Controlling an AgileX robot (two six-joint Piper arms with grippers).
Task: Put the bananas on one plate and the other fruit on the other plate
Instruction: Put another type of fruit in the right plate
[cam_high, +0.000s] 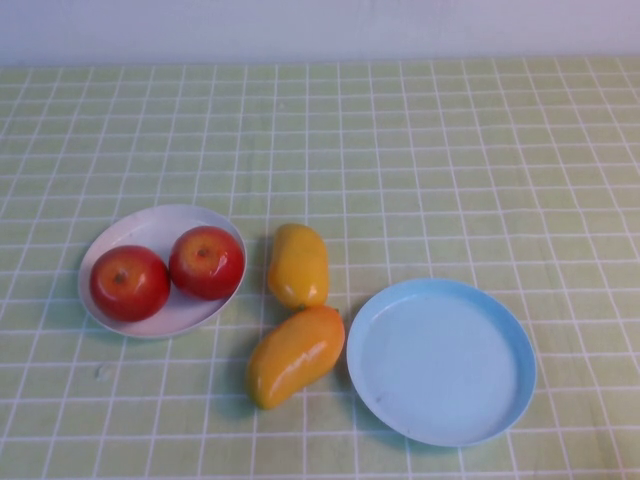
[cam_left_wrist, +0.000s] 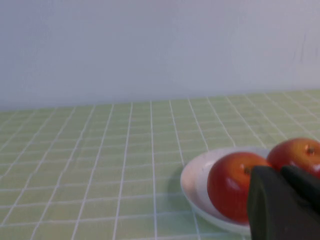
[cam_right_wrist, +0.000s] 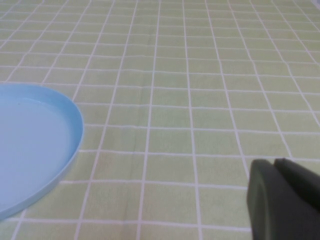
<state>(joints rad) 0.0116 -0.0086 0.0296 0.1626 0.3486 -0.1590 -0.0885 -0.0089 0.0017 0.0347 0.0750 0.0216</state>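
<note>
Two red apples lie side by side on the white plate at the left. Two yellow-orange bananas lie on the cloth between the plates, the nearer one close to the rim of the empty light blue plate. Neither gripper shows in the high view. My left gripper is shut and empty, raised near the white plate with its apples. My right gripper is shut and empty, above bare cloth beside the blue plate.
A green checked cloth covers the table. A pale wall runs along the far edge. The far half of the cloth holds no objects.
</note>
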